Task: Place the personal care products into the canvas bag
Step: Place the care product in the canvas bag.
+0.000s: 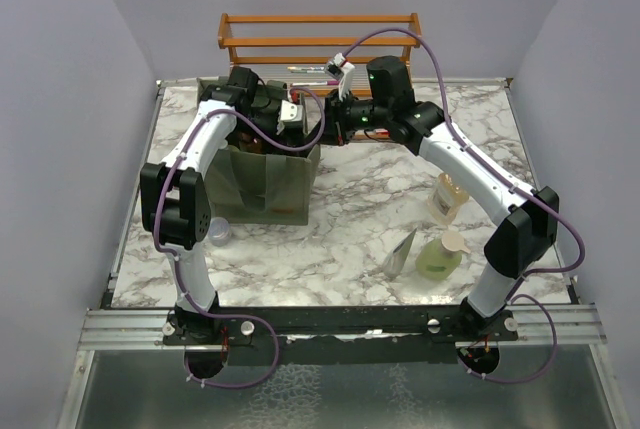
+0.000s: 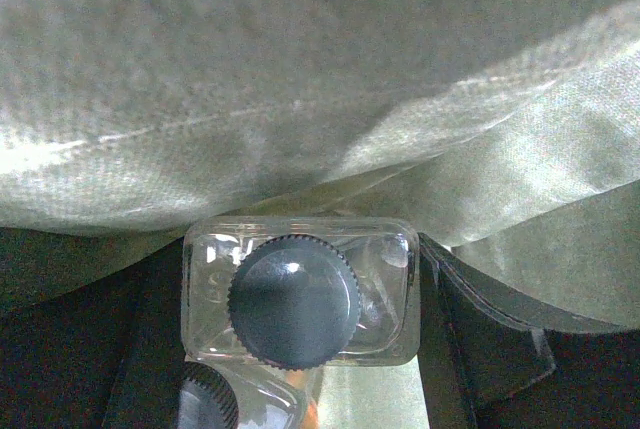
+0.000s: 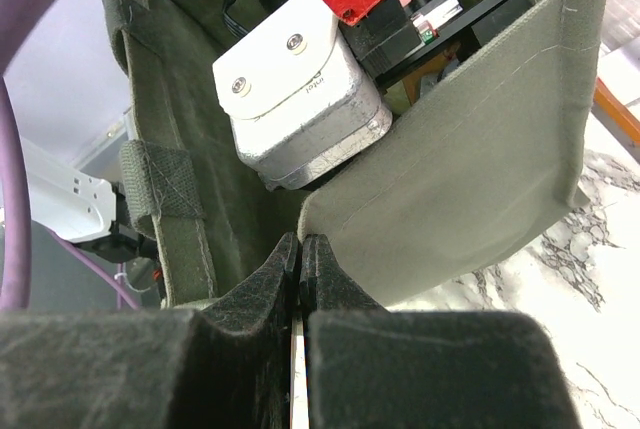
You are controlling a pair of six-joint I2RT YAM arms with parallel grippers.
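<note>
Left gripper (image 2: 302,249): down inside the bag (image 1: 270,189). Jaws stand wide, with the clear bottle (image 2: 300,294) between them, black cap toward the wrist camera. Both fingers look pressed to its sides. Olive fabric is close beyond the tips. A second black cap (image 2: 205,401) sits nearer the wrist, low left; I can't tell what it belongs to.

Right gripper (image 3: 301,249): jaws closed. The bag's rim fabric folds right into the tips and looks pinched. The left arm's camera block (image 3: 300,99) is ahead of it, inside the bag.

On the table, right of the right gripper and toward the bases, close together: amber pump (image 1: 447,199), green pump (image 1: 440,257), pouch (image 1: 402,252).
</note>
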